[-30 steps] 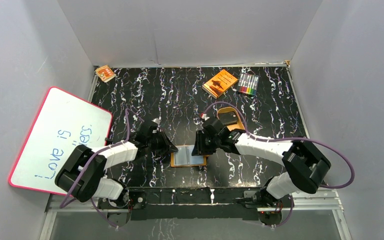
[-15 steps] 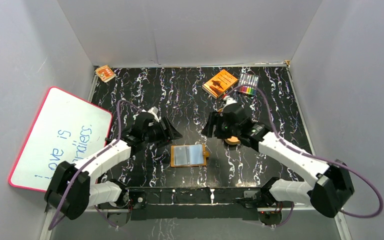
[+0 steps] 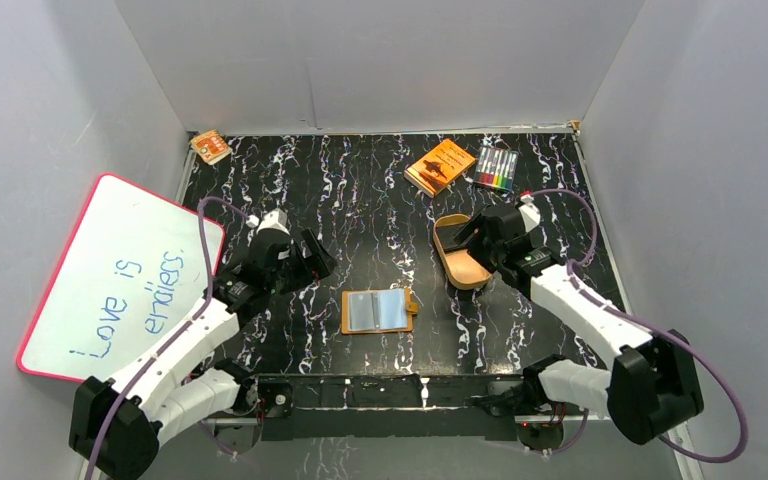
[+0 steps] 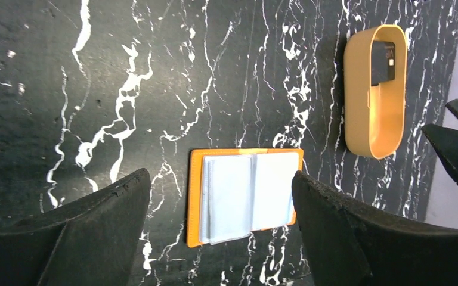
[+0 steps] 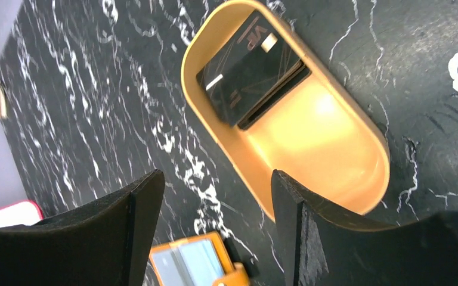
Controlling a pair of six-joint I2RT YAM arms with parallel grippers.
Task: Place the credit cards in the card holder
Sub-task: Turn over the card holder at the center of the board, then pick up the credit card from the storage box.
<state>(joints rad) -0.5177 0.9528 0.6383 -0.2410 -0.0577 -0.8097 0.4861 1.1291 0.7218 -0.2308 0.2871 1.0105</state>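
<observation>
Top external view: the small orange-tan leather card holder [image 3: 378, 311] is laid open and flat on the worktop [image 3: 360, 190], near the middle of its near edge, so its pockets are exposed. Pale blue and grey plastic sleeves are seen empty inside. The left tool [image 3: 318, 258] and the right tool [image 3: 465, 232] are held spread and empty.

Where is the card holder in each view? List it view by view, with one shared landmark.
Top external: card holder, lower centre, lying open.
Left wrist: lower centre.
Right wrist: bottom edge, partly cut off.
Shared landmark: gold oval tray, in all three views.
</observation>
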